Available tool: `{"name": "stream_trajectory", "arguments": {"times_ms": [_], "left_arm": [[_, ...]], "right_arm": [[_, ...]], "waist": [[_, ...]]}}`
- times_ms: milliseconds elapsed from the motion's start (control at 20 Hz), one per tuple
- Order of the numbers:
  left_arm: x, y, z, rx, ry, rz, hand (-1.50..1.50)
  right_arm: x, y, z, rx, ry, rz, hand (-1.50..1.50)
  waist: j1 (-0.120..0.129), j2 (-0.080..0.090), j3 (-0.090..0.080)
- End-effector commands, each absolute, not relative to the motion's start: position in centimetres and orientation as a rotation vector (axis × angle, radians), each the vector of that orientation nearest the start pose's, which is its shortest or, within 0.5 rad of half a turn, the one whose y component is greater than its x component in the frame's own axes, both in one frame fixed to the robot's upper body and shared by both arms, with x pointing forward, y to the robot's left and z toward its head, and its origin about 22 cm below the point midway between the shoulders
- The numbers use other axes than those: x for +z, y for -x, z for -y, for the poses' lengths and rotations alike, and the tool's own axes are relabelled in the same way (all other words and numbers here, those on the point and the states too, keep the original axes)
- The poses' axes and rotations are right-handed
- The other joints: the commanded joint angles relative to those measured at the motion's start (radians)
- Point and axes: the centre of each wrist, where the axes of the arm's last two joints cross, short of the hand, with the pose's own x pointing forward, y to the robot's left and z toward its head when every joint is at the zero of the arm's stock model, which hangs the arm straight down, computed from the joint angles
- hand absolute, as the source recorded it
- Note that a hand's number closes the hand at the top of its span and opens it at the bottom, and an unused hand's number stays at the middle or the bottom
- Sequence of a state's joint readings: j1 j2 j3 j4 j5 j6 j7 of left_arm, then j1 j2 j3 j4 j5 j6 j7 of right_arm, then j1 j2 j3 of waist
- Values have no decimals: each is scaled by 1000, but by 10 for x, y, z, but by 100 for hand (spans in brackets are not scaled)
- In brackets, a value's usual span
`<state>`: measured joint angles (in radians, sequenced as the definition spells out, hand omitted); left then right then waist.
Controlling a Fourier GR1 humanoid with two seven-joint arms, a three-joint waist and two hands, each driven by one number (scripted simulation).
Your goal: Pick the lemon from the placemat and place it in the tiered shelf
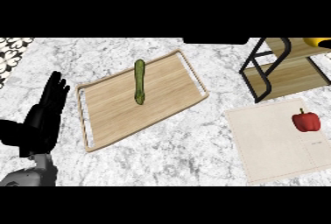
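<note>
The black left hand (48, 103) stands at the left edge of the frame, fingers straight and relaxed, pointing up, holding nothing (it rests beside the tray, not touching it). Just right of it lies a light wooden rectangular tray (123, 118) with a long green vegetable (139, 82) on it. At lower right, a beige cloth placemat (271, 144) carries a red bell pepper (306, 121). The black-framed wooden tiered shelf (284, 70) fills the upper right, with a yellow object, perhaps the lemon (320, 42), at its top edge.

One head view looks steeply down onto the marble counter (174, 148).
</note>
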<state>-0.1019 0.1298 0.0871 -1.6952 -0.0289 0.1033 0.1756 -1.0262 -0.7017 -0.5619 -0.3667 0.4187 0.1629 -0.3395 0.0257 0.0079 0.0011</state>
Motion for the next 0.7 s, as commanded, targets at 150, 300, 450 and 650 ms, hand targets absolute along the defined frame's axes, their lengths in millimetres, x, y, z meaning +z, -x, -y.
{"name": "stream_trajectory", "arguments": {"times_ms": [150, 300, 450, 650], "left_arm": [[57, -260, -261, 24, -225, 1607, 0], [56, -252, -261, 34, -211, 1603, 0], [66, -262, -265, 27, -247, 1622, 0], [64, -271, -263, 34, -226, 1625, 0]], "right_arm": [[228, -382, 488, -4, 640, 1743, -150], [229, -355, 522, -83, 680, 1644, -150], [247, -324, 554, -124, 676, 1625, -150], [236, -284, 586, -120, 673, 1618, -150]], "waist": [[-6, -1, 0], [-6, -2, 0], [-5, 1, 1], [-8, 5, 2]]}}
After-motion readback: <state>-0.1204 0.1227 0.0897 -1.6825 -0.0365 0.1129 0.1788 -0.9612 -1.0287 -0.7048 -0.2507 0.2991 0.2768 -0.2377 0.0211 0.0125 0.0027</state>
